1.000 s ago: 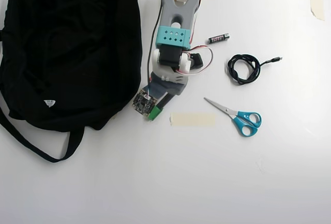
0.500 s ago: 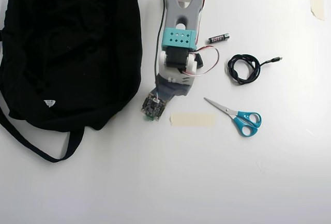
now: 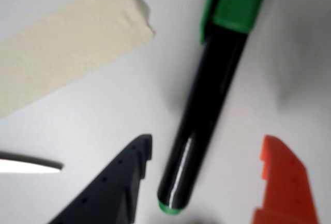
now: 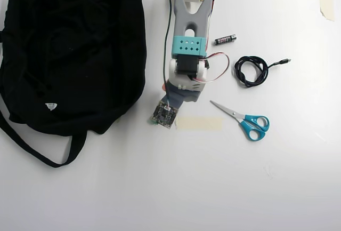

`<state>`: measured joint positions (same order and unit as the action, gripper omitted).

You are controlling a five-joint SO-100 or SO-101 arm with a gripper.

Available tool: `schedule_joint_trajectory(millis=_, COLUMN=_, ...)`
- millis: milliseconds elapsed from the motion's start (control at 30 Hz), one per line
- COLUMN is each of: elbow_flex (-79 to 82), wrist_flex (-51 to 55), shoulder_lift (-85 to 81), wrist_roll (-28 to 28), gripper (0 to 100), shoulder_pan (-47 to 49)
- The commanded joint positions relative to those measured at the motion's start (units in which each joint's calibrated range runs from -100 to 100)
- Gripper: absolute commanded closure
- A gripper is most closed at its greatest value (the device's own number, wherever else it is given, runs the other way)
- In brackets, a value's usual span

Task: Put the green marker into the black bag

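In the wrist view the green marker (image 3: 204,115) lies on the white table (image 3: 103,131) between the two fingers of the claw (image 3: 207,157). The fingers stand apart, one dark (image 3: 121,182) on the left and one orange (image 3: 282,182) on the right, and neither touches the barrel. The marker has a glossy black barrel, a bright green cap at the top edge of the picture and a small green tip at the bottom. It lies slightly tilted, cap end to the upper right. A strip of cream tape (image 3: 67,63) is stuck to the table at upper left, apart from the marker. A thin pale blade-like sliver (image 3: 28,166) shows at the left edge; what it is cannot be told from here.

In the overhead view the marker is hidden under the arm (image 4: 187,55), whose wrist end (image 4: 165,114) sits just left of the tape (image 4: 199,123). The black bag (image 4: 72,49) fills the upper left, its edge near the wrist end, its strap (image 4: 32,148) trailing toward the lower left and a small white label (image 4: 51,105) on it. To the right lie the scissors (image 4: 244,119), a coiled cable (image 4: 253,71) and a small battery (image 4: 225,39), all apart from one another. Open table spreads across the lower half.
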<state>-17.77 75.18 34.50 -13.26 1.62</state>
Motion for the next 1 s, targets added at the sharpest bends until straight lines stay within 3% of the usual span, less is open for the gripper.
schedule_joint_trajectory(millis=0, elbow_flex=-2.9, wrist_flex=-1.4, shoulder_lift=-0.1, wrist_roll=-0.3, gripper=72, shoulder_pan=0.6)
schedule_joint_trajectory(millis=967, elbow_flex=-2.8, wrist_flex=-3.0, shoulder_lift=3.2, wrist_roll=-0.6, gripper=72, shoulder_pan=-0.6)
